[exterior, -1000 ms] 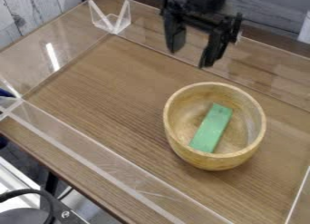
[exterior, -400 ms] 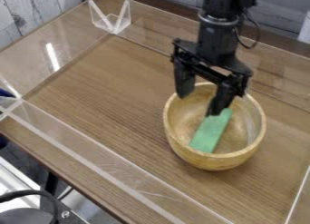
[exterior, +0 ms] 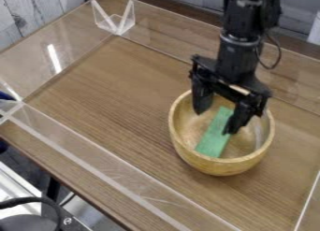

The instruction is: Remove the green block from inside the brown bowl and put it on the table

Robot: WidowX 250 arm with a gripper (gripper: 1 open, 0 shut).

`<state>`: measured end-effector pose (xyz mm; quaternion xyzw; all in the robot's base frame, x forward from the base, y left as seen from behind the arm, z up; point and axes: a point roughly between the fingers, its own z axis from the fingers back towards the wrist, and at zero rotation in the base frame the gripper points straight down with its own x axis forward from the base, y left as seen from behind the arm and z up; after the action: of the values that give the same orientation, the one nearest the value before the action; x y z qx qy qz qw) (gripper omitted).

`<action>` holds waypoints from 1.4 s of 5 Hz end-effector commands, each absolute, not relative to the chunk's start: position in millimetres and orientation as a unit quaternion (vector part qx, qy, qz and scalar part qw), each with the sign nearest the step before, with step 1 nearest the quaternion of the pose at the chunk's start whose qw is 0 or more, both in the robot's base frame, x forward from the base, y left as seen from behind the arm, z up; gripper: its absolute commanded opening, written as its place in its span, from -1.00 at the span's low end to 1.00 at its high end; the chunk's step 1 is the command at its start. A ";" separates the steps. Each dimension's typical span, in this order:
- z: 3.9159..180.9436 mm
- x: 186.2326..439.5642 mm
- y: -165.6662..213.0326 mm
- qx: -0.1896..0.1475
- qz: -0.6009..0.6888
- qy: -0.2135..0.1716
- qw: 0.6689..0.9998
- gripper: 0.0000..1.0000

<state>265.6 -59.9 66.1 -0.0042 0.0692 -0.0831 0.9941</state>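
Note:
The green block lies flat inside the brown bowl, which rests on the table at the right. My black gripper points straight down into the bowl with its jaws open. Its two fingers straddle the far end of the block, one on each side. I cannot tell whether a fingertip touches the block. Nothing is held.
Clear acrylic walls edge the tabletop at the front, left and back. A small clear bracket stands at the far left corner. Bare wood stretches left of the bowl.
The open gripper has come down and toward the right, from above the table behind the bowl to inside the bowl over the block. The block and bowl have not moved.

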 end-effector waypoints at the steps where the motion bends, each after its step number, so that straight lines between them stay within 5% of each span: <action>1: 65.4 271.2 -64.9 -0.006 -0.090 0.054 0.994 1.00; 5: 34.5 273.7 -69.5 -0.014 -0.093 0.068 0.993 1.00; 6: 32.6 273.0 -69.3 -0.017 -0.091 0.068 0.993 -1.00; 7: 33.0 271.7 -69.3 -0.019 -0.090 0.067 0.993 1.00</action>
<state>267.4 -68.6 25.4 -0.0174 0.0828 -0.0899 0.9923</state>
